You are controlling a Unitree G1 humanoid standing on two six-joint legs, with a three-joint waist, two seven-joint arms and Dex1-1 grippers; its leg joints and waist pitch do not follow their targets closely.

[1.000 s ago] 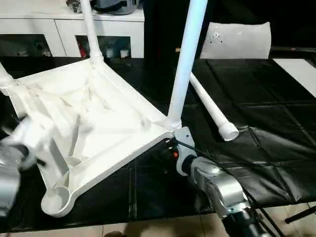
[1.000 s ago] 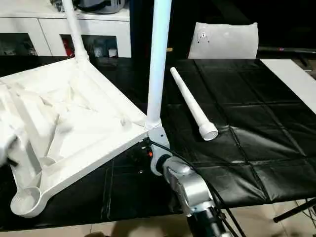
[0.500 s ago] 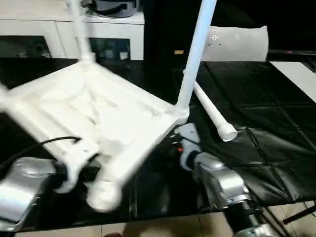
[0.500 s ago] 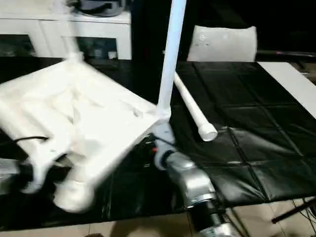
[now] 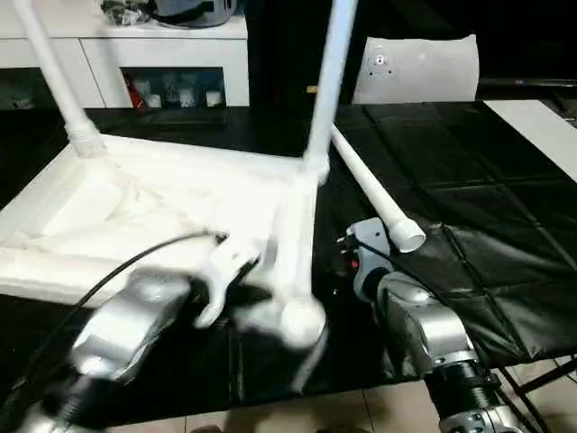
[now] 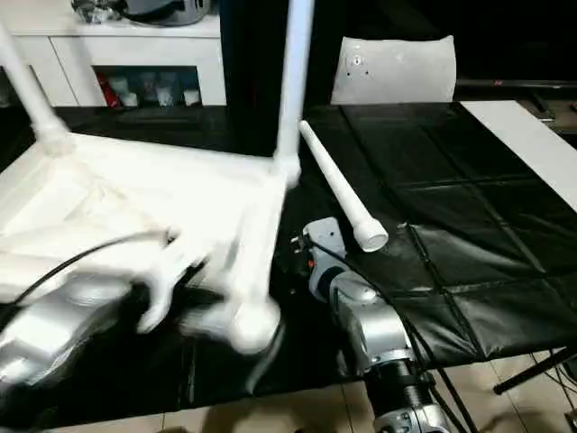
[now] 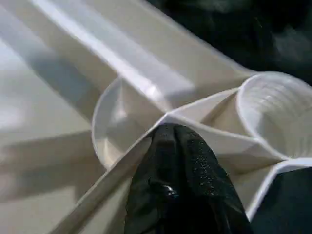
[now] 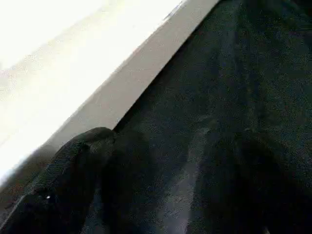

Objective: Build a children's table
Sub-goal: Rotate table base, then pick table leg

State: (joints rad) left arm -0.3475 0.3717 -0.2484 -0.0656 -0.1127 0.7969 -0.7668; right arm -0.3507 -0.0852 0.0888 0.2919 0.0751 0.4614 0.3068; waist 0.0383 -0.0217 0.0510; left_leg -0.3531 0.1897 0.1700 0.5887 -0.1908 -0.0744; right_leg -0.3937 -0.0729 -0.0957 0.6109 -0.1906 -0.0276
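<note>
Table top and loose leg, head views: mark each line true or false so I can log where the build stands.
1. The table top lies underside up on the black mat. True.
2. Two legs stand upright in its far corner sockets: one leg at the left, another at the right. True.
3. The loose leg stands upright in a socket. False: it lies flat on the mat, right of the top.
4. The near corner socket already holds a leg. False: it is empty.
5. The left gripper has its jaws wide apart. False: they are shut on a rib of the top.
6. A white cabinet stands beyond the mat. True.
</note>
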